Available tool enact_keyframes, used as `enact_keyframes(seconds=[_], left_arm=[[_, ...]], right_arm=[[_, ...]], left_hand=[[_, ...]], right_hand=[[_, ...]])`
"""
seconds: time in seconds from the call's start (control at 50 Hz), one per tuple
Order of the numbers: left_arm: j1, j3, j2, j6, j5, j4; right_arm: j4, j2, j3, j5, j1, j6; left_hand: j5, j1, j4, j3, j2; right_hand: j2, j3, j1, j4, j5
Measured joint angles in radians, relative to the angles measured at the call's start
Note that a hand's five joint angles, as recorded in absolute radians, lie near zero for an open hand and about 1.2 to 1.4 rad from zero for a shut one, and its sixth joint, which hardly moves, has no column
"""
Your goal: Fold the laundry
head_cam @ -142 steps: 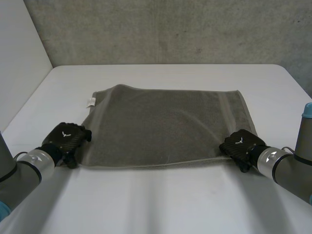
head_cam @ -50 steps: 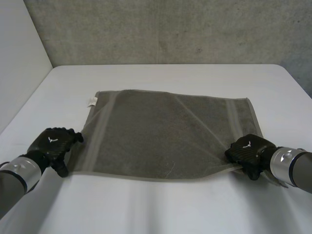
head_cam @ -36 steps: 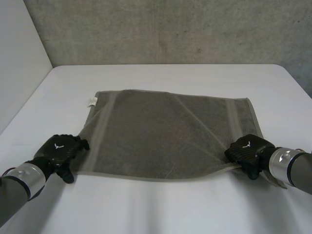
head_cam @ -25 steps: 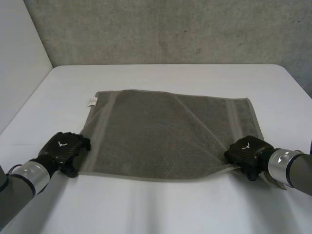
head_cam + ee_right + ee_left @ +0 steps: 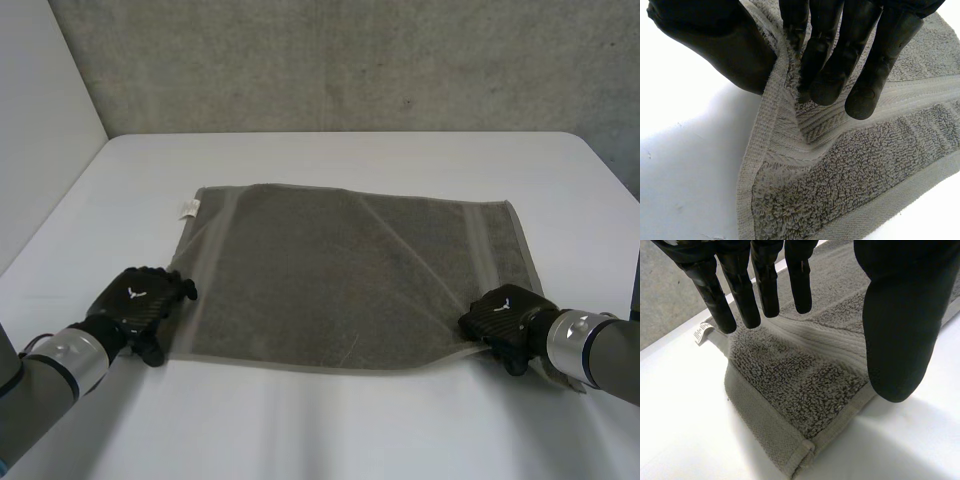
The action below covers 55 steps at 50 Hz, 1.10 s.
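A grey-brown towel lies spread flat on the white table. My left hand is at its near left corner. In the left wrist view the fingers are straight over the towel and the thumb stands apart beside the corner's edge, holding nothing. My right hand is at the near right corner. In the right wrist view its fingers and thumb pinch a raised fold of the towel's edge.
A small white label sticks out at the towel's far left corner, and it also lies past the left hand's fingertips. A concrete wall stands behind the table. Bare table surrounds the towel on all sides.
The towel has been drawn nearer and lies flatter. My left hand let go, drew back to the left, then moved back to the near left corner. The right hand kept its grip.
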State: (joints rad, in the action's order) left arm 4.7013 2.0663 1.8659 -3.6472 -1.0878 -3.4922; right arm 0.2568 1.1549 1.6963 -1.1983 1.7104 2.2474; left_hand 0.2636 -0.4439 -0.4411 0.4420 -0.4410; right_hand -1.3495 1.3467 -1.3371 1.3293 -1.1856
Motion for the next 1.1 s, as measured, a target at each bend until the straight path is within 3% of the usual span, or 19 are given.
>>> enact_keyframes(seconds=[0.78,0.92,1.1], left_arm=[[-0.012,-0.143,0.137,0.001,-0.011,-0.022],[-0.027,-0.176,0.151,0.007,-0.012,-0.025],[-0.045,-0.194,0.163,0.014,-0.014,-0.040]], right_arm=[[-0.005,-0.010,0.000,-0.003,-0.001,-0.002],[-0.005,-0.010,0.000,-0.004,-0.002,-0.002],[-0.005,-0.013,0.000,-0.004,-0.002,-0.002]], left_hand=[[0.035,-0.035,-0.037,0.036,-0.038],[0.086,-0.084,-0.087,0.086,-0.087],[0.300,-0.307,-0.304,0.309,-0.310]], right_hand=[[0.000,0.000,0.000,0.000,0.000],[0.000,0.000,0.000,0.000,0.000],[0.000,0.000,0.000,0.000,0.000]])
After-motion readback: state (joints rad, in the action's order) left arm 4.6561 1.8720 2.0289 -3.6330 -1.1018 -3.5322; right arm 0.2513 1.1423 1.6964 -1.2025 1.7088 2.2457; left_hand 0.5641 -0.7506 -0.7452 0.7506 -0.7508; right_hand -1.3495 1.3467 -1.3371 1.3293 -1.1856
